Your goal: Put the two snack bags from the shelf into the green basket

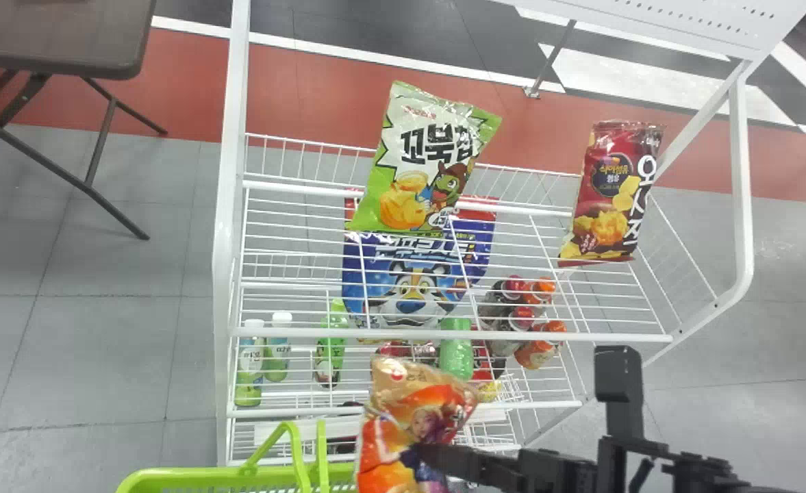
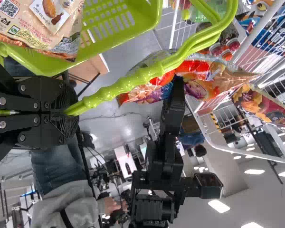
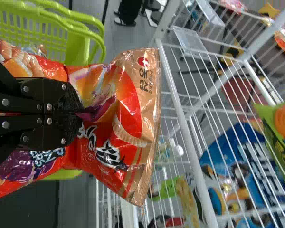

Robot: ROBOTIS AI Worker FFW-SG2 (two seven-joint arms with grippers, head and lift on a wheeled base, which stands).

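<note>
White wire rack (image 1: 223, 226), slim-barred; green basket (image 1: 177, 474) of slotted plastic, its ridged handle (image 2: 147, 73) clamped in the left gripper (image 2: 69, 113) — then a crinkled, glossy orange-red snack bag (image 1: 423, 400), pinched mid-body by the right gripper (image 1: 422, 454) near the basket; another bag (image 2: 42, 31) at the basket.

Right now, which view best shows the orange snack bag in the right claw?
Right wrist view: snack bag closest, right claw gripping its middle. Head view crops its lower end; left wrist view has it farther off, partly behind the basket handle.
</note>
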